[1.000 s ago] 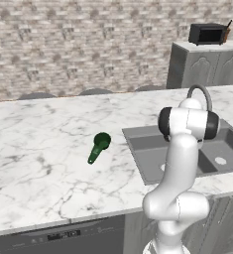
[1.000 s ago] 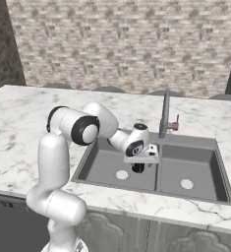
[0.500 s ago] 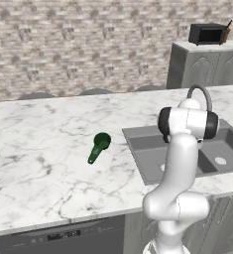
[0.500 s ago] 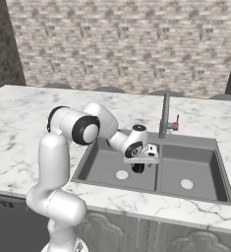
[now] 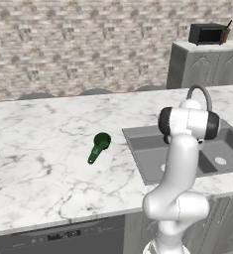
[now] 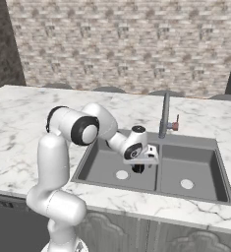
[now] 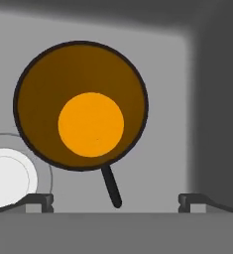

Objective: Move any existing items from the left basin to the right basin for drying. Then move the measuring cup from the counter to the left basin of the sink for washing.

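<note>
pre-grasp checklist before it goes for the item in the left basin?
1. End effector open: ok, finger tips stand wide apart in the hand view.
2. End effector over the left basin: ok, it hangs beside the divider.
3. Orange round item in front of the end effector: ok, nearly centred between the tips in the hand view.
4. Item free, not yet held: ok, the tips are clear of it.
5. Right basin free for the drop: ok, just its drain in there.
6. Measuring cup waiting on the counter: ok.
</note>
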{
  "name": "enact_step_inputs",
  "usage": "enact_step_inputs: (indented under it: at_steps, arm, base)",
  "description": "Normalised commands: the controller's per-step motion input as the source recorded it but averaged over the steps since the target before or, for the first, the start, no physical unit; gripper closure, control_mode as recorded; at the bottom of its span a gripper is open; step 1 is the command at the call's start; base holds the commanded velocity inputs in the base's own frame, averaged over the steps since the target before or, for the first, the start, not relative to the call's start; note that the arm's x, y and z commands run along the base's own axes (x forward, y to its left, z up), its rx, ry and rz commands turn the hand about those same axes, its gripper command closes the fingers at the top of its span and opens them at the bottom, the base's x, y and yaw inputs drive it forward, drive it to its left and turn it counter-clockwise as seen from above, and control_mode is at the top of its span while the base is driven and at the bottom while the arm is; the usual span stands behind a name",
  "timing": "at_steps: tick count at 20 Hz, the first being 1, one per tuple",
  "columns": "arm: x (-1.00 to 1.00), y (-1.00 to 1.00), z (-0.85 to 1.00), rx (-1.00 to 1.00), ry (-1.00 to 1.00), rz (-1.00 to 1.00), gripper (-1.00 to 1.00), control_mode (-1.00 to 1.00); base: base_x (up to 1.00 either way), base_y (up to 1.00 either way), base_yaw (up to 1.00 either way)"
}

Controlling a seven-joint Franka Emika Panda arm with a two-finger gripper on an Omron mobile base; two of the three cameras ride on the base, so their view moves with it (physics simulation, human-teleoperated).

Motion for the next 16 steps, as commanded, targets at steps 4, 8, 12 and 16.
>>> enact_step_inputs:
  at_steps: [4, 8, 12, 16]
  arm:
    - [-0.33, 0.01, 0.00, 0.00, -0.03, 0.00, -1.00, -1.00]
    - [-0.15, 0.12, 0.00, 0.00, 0.00, 0.00, -1.00, -1.00]
    - [0.00, 0.20, -0.01, 0.00, 0.00, 0.04, -1.00, -1.00]
    - [0.09, 0.06, -0.01, 0.00, 0.00, 0.06, -1.00, -1.00]
  base:
    - [0.00, 0.00, 0.00]
    - [0.00, 0.00, 0.00]
    - [0.00, 0.00, 0.00]
    - [0.00, 0.00, 0.00]
